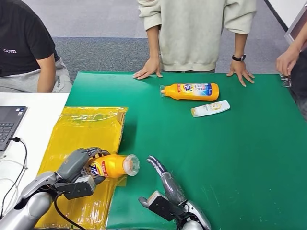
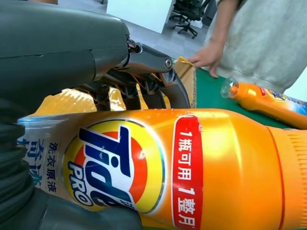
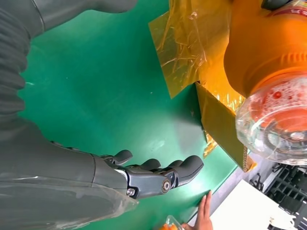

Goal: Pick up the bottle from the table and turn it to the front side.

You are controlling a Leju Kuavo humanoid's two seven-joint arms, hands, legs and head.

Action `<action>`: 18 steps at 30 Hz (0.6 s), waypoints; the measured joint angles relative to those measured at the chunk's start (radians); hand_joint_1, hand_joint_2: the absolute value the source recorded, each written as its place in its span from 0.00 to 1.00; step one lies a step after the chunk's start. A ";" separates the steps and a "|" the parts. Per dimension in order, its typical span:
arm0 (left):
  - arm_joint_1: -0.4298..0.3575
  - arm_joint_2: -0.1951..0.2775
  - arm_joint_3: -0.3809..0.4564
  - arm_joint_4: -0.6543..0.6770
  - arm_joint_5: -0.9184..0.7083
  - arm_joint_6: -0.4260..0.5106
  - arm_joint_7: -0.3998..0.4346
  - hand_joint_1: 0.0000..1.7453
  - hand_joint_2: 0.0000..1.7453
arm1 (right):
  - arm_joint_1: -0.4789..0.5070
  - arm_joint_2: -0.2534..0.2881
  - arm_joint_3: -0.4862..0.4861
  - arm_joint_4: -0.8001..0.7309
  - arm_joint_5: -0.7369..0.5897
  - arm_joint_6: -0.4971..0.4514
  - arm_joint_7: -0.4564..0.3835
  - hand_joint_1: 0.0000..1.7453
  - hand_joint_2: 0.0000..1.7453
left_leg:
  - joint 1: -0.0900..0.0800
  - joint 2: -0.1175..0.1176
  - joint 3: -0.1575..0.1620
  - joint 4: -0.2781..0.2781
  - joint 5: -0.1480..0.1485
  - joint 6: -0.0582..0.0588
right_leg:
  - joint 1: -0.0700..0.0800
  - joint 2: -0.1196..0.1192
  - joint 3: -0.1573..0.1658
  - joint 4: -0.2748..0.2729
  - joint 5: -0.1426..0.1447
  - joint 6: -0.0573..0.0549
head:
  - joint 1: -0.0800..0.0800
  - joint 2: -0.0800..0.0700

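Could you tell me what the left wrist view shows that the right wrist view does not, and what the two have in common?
The left wrist view alone shows the front label of the held bottle, the left hand gripping it, and a second orange bottle lying farther off. The right wrist view alone shows the right hand, holding nothing, over the green mat, and the held bottle's clear cap end-on. Both show the held bottle, the yellow bag and the mat.

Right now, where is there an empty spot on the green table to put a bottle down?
The wide green mat lies bare between the right hand and the white tube, out to the right edge. It is crowded at the far edge, where the orange bottle lies between a person's hands. The left hand holds a held bottle over the yellow bag.
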 joint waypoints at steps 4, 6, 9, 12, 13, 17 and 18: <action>0.001 -0.013 -0.001 0.009 0.000 0.003 0.000 1.00 1.00 | 0.001 -0.001 0.000 0.000 0.000 -0.001 0.002 0.00 1.00 | 0.000 0.000 0.000 0.000 0.000 0.000 | 0.000 0.000 0.000 0.000 0.000 0.000 | 0.000 0.000; 0.002 -0.020 -0.001 0.013 0.001 0.004 0.000 1.00 1.00 | 0.002 -0.001 0.000 0.000 0.000 -0.001 0.004 0.00 1.00 | 0.000 0.000 0.000 0.000 0.000 0.000 | 0.000 0.000 0.000 0.000 0.000 0.000 | 0.000 0.000; 0.006 -0.038 0.000 0.021 0.006 0.012 0.000 1.00 1.00 | 0.003 -0.001 0.000 -0.002 0.000 -0.002 0.006 0.00 1.00 | 0.000 0.000 0.000 0.000 0.000 0.000 | 0.000 0.000 0.000 0.000 0.000 0.000 | 0.000 0.000; 0.012 -0.067 0.000 0.034 0.015 0.029 0.000 1.00 1.00 | 0.004 -0.002 0.000 -0.003 -0.004 -0.006 0.011 0.00 1.00 | 0.000 0.000 0.000 0.000 0.000 0.000 | 0.000 0.000 0.000 0.000 0.000 0.000 | 0.000 0.000; 0.014 -0.078 0.001 0.038 0.020 0.034 0.000 1.00 1.00 | 0.005 -0.002 0.000 -0.003 -0.006 -0.007 0.013 0.00 1.00 | 0.000 0.000 0.000 0.000 0.000 0.000 | 0.000 0.000 0.000 0.000 0.000 0.000 | 0.000 0.000; 0.020 -0.125 0.004 0.062 0.043 0.055 -0.001 1.00 1.00 | 0.007 -0.003 0.001 -0.008 -0.014 -0.013 0.016 0.00 1.00 | 0.000 0.000 -0.001 0.000 0.000 0.000 | 0.000 0.000 0.000 0.000 0.000 0.000 | 0.000 0.000; 0.020 -0.136 0.004 0.068 0.046 0.059 -0.001 1.00 1.00 | 0.007 -0.004 0.001 -0.008 -0.016 -0.013 0.017 0.00 1.00 | 0.000 0.000 -0.001 0.000 0.000 0.000 | 0.000 0.000 0.000 0.000 0.000 0.000 | 0.000 0.000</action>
